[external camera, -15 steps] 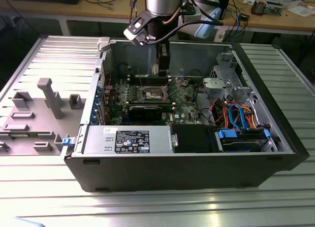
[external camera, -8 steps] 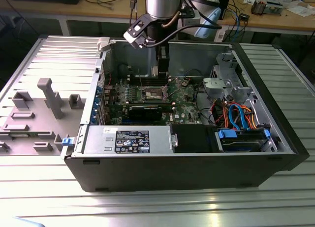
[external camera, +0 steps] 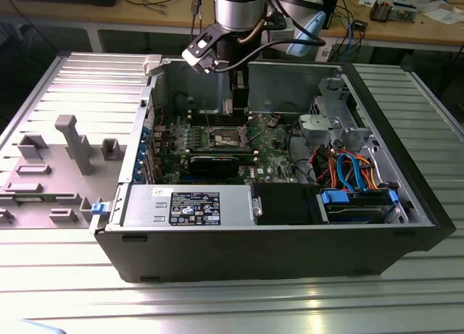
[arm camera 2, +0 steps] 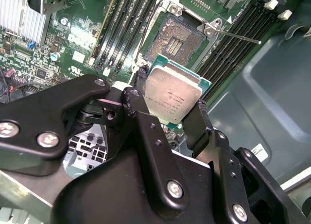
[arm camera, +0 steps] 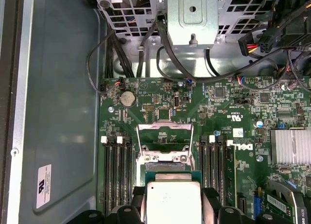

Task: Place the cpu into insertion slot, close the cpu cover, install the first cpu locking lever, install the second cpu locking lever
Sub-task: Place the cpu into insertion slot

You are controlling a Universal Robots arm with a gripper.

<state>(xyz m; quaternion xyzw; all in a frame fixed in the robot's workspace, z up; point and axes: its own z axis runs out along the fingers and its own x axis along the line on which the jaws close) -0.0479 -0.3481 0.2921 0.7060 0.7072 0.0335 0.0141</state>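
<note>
- The cpu (arm camera 2: 172, 95), silvery top showing, is clamped by two opposite edges between the black fingers (arm camera 2: 195, 124) of the gripper (arm camera 2: 170, 98). It hangs well above the insertion slot (arm camera 2: 177, 37) without touching it.
- In the first wrist view the cpu (arm camera: 173, 202) lies just beside the insertion slot (arm camera: 164, 160), lined up with it but not over its centre.
- The insertion slot's dark pin field lies bare. The cpu cover (arm camera: 165, 128) stands swung up on the slot's side away from the cpu.
- A thin metal lever (arm camera 2: 240, 38) sticks out from one corner of the slot.
- Long black memory slots (arm camera: 116, 165) flank the insertion slot on both sides.
- The green motherboard (arm camera: 228, 107) carries the slot. A finned heatsink (arm camera: 290, 146) sits well apart from it.
- The open computer case (external camera: 290, 247) holds it all: motherboard, a black graphics card (external camera: 217, 162) near the slot, a power supply (external camera: 192, 203), and a drive cage (external camera: 341, 127) with coloured cables (external camera: 348, 167).
</note>
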